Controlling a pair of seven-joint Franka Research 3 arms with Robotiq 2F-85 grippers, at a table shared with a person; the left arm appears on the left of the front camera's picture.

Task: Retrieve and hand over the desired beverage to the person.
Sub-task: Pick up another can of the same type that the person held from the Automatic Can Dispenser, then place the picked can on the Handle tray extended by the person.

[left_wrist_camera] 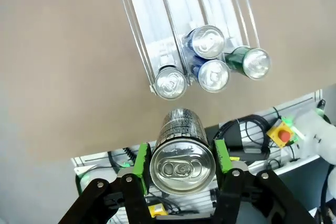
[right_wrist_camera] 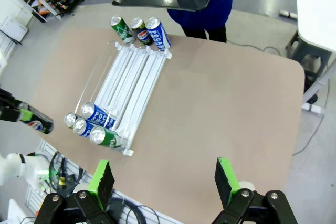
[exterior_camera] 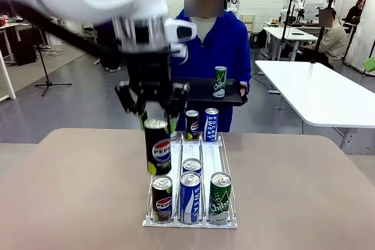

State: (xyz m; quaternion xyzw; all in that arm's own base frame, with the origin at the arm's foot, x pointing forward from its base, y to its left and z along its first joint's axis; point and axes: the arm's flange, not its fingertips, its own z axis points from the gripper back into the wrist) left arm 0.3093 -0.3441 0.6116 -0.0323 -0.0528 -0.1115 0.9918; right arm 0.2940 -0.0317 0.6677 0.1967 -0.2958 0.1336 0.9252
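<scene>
The left claw [exterior_camera: 157,115] had its green pads clamped tight on the top of a black Pepsi can with a silver lid [exterior_camera: 157,147], and the can hung upright in the air, clear above the near end of the clear plastic three-lane can rack [exterior_camera: 203,155] that sat on the tan table [exterior_camera: 76,185]. From the left wrist view the grip looked square: the pads [left_wrist_camera: 140,162] pressed the can's sides just under the rim, which is probably why it hung straight instead of tipping. Below it, at the rack's near end, waited another black Pepsi can [exterior_camera: 162,198], a blue Pocari Sweat can [exterior_camera: 190,197] with a second one behind it, and a green Chilsung can [exterior_camera: 220,198]; the lanes slope, it seemed, so cans roll down to the robot's side. Across the table stood the person in the bright blue hoodie [exterior_camera: 225,51], holding out a black tray [exterior_camera: 199,93] that already carried one green can [exterior_camera: 220,81], evidently offered as the landing spot. The right claw [right_wrist_camera: 165,182] hung wide open and empty, high over the table's near edge, well apart from the action. My read: the pick was done, and the carry across to that tray was what remained, with the far row of cans to clear on the way.
</scene>
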